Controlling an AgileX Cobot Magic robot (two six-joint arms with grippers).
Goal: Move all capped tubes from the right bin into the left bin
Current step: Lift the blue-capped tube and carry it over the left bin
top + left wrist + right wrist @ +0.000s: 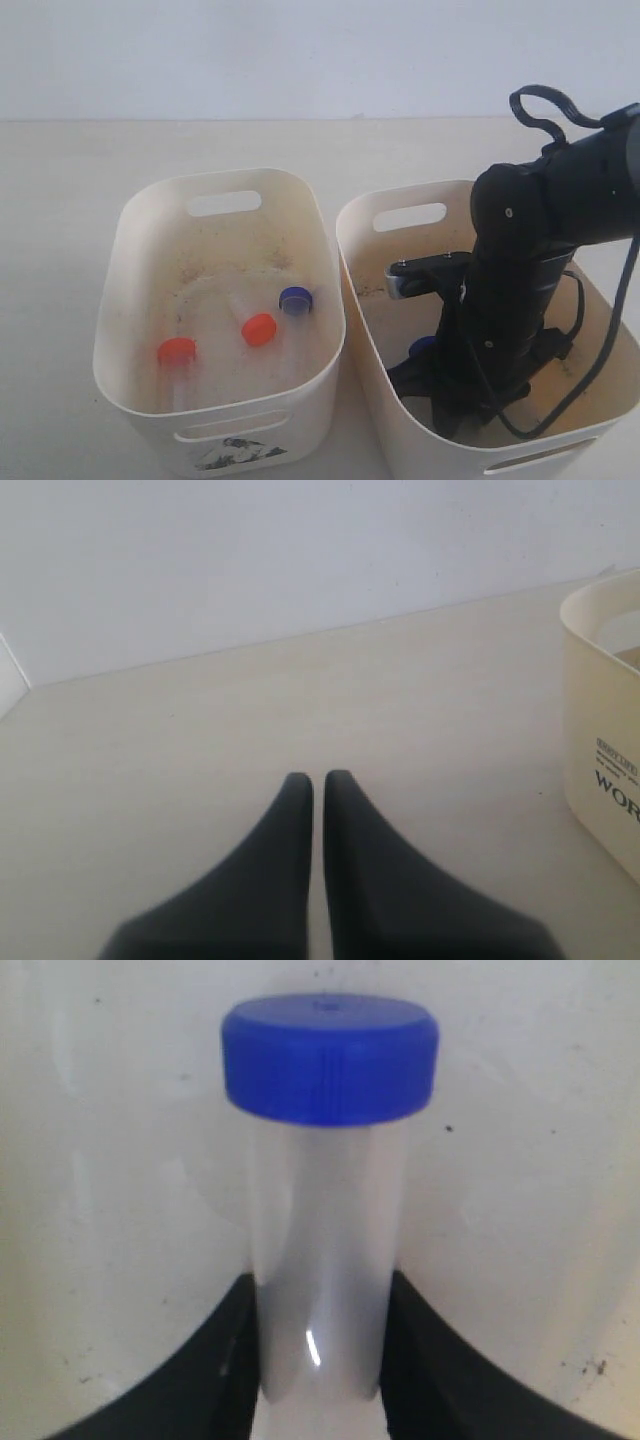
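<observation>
The right gripper [320, 1360] is clamped on a blue-capped tube [325, 1210], a finger [220, 1385] against each side, inside the right bin [362, 250] at the exterior view's lower right. The left gripper [318, 785] is pinched together, empty (only a hairline gap). Three capped tubes [259, 329] lie in the left bin [140, 260], lower left.

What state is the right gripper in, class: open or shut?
The right gripper is shut on the blue-capped tube: both fingers press its clear sides.

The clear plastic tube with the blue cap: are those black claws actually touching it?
Touching. In the right wrist view the right gripper has both black fingers flush against the clear blue-capped tube, no gap.
</observation>
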